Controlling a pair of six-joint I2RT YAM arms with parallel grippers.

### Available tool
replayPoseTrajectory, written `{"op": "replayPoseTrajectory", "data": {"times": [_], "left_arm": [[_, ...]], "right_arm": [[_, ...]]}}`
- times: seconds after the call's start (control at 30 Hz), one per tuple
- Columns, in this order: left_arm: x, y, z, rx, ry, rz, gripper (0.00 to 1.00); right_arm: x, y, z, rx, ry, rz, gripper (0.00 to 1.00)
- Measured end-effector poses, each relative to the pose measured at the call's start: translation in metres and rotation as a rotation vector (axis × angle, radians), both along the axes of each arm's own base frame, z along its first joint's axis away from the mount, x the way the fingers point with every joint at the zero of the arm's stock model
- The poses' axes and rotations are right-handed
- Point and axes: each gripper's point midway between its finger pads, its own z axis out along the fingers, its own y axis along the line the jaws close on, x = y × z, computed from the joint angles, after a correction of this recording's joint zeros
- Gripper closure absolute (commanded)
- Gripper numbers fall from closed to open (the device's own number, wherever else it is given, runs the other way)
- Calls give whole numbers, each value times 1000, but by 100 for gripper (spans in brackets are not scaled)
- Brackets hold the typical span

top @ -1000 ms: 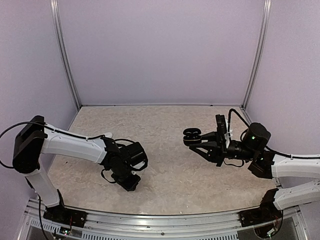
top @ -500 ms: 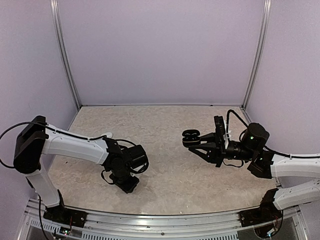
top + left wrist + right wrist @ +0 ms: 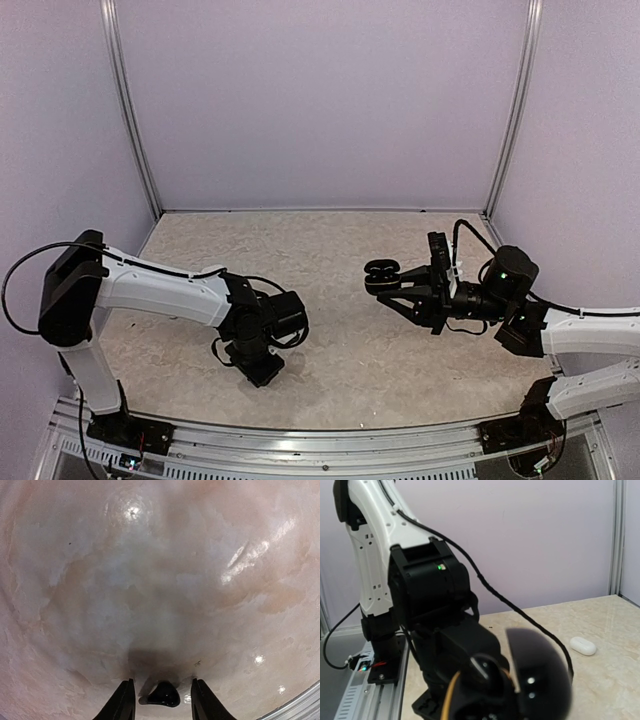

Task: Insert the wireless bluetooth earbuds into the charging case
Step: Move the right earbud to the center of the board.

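Observation:
A glossy black earbud (image 3: pixel 163 694) lies on the marble table between the fingers of my left gripper (image 3: pixel 163 702). The jaws stand apart, with a gap on each side of the earbud. In the top view the left gripper (image 3: pixel 259 371) points down at the table near the front edge, and the earbud is hidden under it. My right gripper (image 3: pixel 393 288) holds the black charging case (image 3: pixel 382 274) in the air to the right of the middle. In the right wrist view the case (image 3: pixel 537 677) is close and blurred, with its lid open.
A small white oblong object (image 3: pixel 583 646) lies on the table behind the left arm (image 3: pixel 427 587). The metal rail (image 3: pixel 320 442) runs along the near edge. Purple walls enclose the table on three sides.
The left gripper's jaws have spread apart around the black earbud, and the left arm has shifted a little to the right. The right gripper with the case has hardly moved.

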Motion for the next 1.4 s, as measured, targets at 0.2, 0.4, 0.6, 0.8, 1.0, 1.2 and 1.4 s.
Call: {"op": "replayPoseTrajectory", "data": {"times": [0.2, 0.4, 0.6, 0.8, 1.0, 1.2, 1.4], "left_arm": [[-3, -1, -4, 33, 4, -48, 60], [-5, -1, -5, 44, 9, -83, 60], [-4, 1, -4, 53, 2, -98, 59], [6, 10, -4, 75, -11, -66, 60], [18, 18, -4, 80, -19, -26, 62], [27, 19, -3, 48, -13, 13, 63], [30, 20, -4, 4, 9, 49, 55]], "right_arm": [[0, 0, 0, -1, 1, 0, 100], [0, 0, -1, -3, 3, 0, 100], [0, 0, -1, -3, 3, 0, 100], [0, 0, -1, -3, 3, 0, 100], [1, 1, -3, -8, 8, 1, 100], [1, 2, -3, -10, 10, 3, 100], [2, 3, -3, -11, 11, 4, 100]]}}
